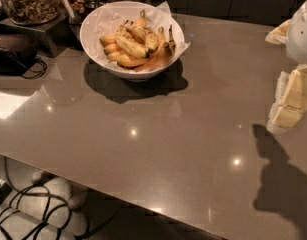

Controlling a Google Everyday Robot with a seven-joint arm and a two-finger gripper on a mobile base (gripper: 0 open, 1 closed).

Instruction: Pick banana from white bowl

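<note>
The white bowl (93,29) stands at the back left of the brown table, lined with crumpled white paper and holding several bananas. The long, slim, brown-mottled banana (160,56) lies along the bowl's right side, its thin dark stem pointing up by the rim. Shorter plump yellow-orange bananas lie to its left, and a speckled yellow banana (130,45) lies across the top. My gripper (287,106) hangs at the right edge of the view, above the table and far to the right of the bowl. It holds nothing that I can see.
A glass jar of nuts (30,1) on a stand and a dark device with a cable (13,51) sit at the back left. Cables and a base (38,209) lie on the floor below the table's front edge. The gripper's shadow (278,179) falls front right.
</note>
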